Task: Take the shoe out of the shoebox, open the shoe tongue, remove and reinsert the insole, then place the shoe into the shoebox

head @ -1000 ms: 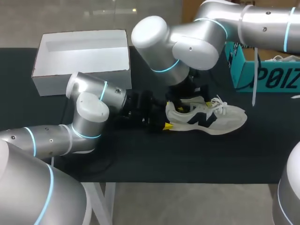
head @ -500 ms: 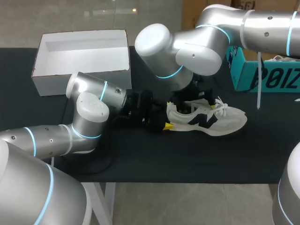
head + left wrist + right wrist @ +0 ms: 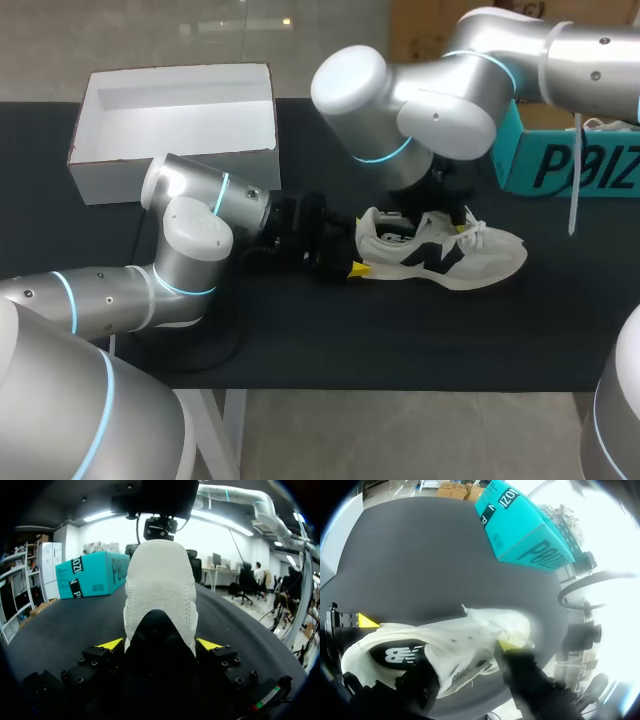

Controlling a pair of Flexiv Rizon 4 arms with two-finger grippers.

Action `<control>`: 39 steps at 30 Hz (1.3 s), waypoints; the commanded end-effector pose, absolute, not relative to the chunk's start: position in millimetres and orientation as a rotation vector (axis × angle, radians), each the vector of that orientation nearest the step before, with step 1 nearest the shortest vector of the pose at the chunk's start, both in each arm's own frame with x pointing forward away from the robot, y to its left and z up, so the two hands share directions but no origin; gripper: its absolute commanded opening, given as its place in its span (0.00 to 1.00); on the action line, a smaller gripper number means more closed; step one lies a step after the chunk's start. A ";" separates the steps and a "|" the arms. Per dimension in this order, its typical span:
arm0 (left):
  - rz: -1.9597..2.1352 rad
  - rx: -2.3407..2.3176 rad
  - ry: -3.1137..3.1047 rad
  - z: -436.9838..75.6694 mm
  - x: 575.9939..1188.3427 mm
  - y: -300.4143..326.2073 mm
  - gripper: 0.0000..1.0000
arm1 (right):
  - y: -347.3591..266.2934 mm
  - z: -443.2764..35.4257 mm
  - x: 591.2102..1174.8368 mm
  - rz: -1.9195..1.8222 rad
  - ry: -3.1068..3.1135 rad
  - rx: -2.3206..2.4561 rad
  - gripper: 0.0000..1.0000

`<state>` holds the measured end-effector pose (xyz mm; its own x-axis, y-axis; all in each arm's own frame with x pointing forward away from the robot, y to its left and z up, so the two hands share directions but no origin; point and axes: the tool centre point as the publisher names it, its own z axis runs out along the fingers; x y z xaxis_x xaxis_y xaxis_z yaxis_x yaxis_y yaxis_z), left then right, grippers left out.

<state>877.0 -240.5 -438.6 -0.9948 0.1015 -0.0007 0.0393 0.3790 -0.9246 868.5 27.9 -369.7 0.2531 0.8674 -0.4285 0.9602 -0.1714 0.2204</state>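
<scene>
Table, dark, bare along the near edge.

Left gripper: low, at the left of the shoe, fingers set narrow against both sides of the heel. Probable purpose: pinning the shoe flat while the other arm works inside it.

Shoe: white with dark side panels, on its sole at mid-table, toe to the right, outside the shoebox.

Right gripper: just over the shoe's mouth, at a white flap raised out of the opening. Tongue or insole, cannot tell. Closed on the flap or merely against it, cannot tell. Likely step: opening the tongue or drawing the insole.

Shoebox: white, open, far left, well apart from the shoe; probably left there for the return.

Teal box: far right, no part in the task.

View notes: heel clamp plain only in the left wrist view; partly hidden under the wrist in the head view. Flap seen in the right wrist view, only partly blocked by the right arm from above. Shoebox shown in the head view.
</scene>
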 end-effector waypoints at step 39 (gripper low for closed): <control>1.708 -0.132 -2.563 -440.7 877.5 -242.3 0.00 | -21.6 -340.0 863.4 -0.128 1.635 2.336 1.00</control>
<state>877.1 -243.3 -438.5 -0.9949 0.1010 0.0004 0.0381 0.3796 -0.9244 866.8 -22.5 -343.3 0.3560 0.9039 -0.2370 0.9310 -0.3212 0.1734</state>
